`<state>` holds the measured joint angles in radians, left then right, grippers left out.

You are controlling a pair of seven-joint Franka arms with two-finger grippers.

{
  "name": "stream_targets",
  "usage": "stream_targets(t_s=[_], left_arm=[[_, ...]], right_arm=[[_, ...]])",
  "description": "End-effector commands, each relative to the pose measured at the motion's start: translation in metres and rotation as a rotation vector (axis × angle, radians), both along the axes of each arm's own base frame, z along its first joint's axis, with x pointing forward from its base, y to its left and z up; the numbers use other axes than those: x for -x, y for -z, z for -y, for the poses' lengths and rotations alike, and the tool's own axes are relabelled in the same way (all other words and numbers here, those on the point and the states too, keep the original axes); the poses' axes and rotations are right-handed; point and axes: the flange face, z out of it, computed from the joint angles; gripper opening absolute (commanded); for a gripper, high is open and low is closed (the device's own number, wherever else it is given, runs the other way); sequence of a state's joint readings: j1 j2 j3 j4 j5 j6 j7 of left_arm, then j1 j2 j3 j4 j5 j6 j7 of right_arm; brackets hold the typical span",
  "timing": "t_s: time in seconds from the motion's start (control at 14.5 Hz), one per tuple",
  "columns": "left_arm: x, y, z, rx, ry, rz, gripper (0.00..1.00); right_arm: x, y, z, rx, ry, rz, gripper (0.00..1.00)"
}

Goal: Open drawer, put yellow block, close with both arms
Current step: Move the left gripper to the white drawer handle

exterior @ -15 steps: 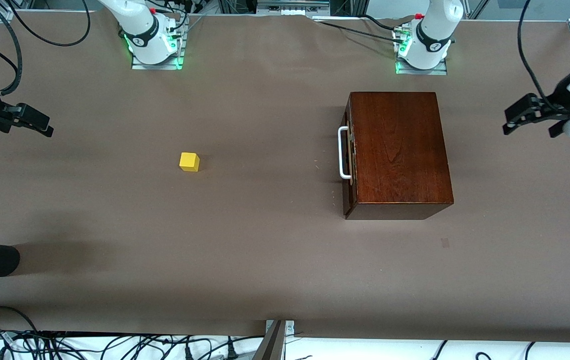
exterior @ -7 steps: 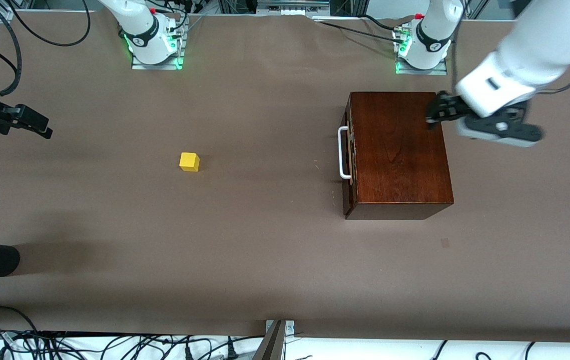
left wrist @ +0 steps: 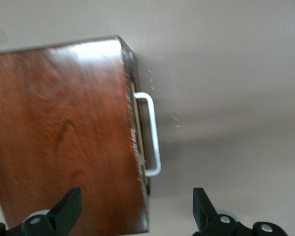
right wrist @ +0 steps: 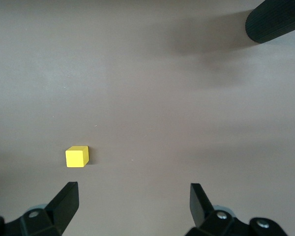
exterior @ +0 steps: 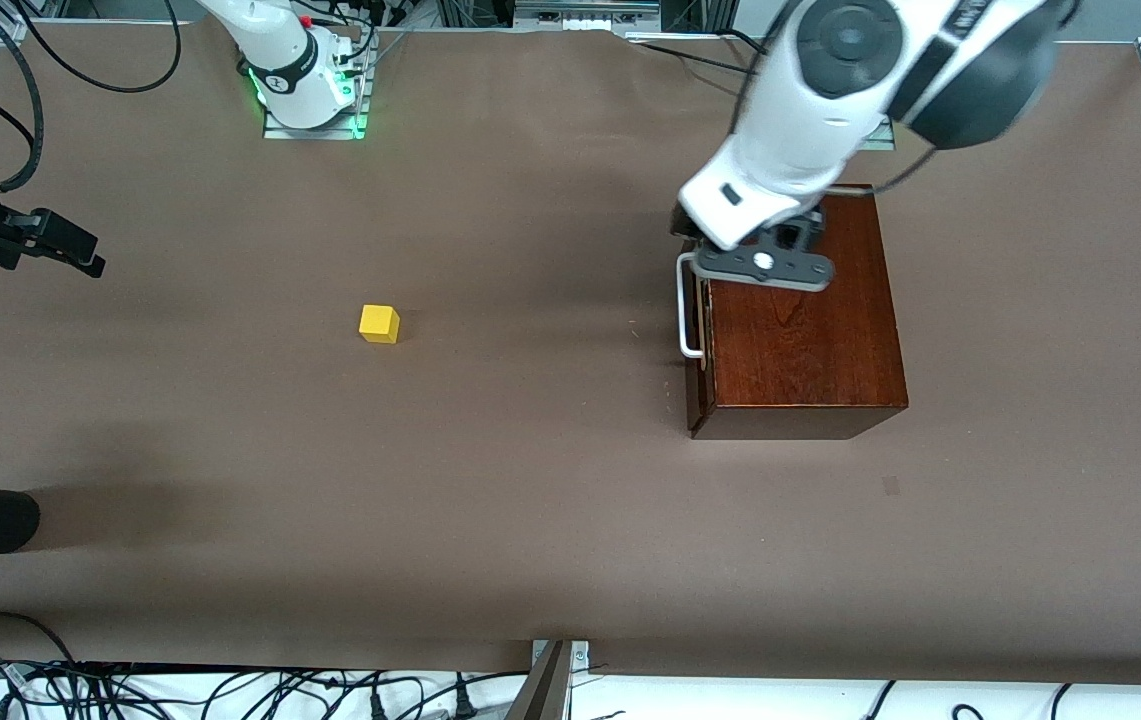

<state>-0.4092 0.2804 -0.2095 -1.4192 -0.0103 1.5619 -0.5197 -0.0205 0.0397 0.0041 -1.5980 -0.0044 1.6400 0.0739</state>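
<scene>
The drawer sits shut in the dark wooden box toward the left arm's end of the table, its white handle facing the middle of the table. The left gripper hangs over the box's top edge above the handle, jaws wide apart and empty. The step in hand looks like reaching for the handle, and doing it well means bringing the fingers down so one passes inside the loop and the other outside, centred along the bar, not at its end, then closing firmly before pulling straight out along the drawer's own line. A skewed pull would likely drag the whole box across the table, since nothing braces it. The yellow block lies on the bare table, well apart from the box, toward the right arm's end. The right gripper waits in the air at that end of the table, jaws also wide apart and empty, with the block in its wrist view.
</scene>
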Motion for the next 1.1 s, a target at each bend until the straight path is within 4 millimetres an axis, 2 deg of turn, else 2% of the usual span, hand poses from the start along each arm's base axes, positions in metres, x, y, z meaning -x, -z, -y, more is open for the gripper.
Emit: stream_targets(t_s=[0.0,0.21,0.34,0.55,0.83,1.03], left_arm=[[0.013,0.034,0.034,-0.083,0.013,-0.074,1.0],[0.028,0.086,0.067,-0.202,-0.017,-0.084,1.0],[0.049,0.12,0.097,-0.256,-0.056,-0.088,1.0],[0.083,0.158,0.135,-0.359,-0.042,-0.029,1.0],[0.076,0.194,0.136,-0.328,-0.04,0.008,1.0],[0.061,0.194,0.132,-0.298,-0.051,0.05,1.0]], right_arm=[[-0.001,-0.005,0.0,-0.002,-0.003,0.001,1.0],[-0.001,-0.005,0.0,-0.002,-0.003,0.001,1.0],[-0.001,-0.004,0.0,-0.002,-0.003,-0.001,1.0],[-0.001,-0.004,0.0,-0.002,-0.003,-0.001,1.0],[-0.002,-0.003,0.0,-0.002,-0.001,-0.001,1.0],[-0.002,-0.004,0.0,-0.002,-0.003,0.001,1.0]])
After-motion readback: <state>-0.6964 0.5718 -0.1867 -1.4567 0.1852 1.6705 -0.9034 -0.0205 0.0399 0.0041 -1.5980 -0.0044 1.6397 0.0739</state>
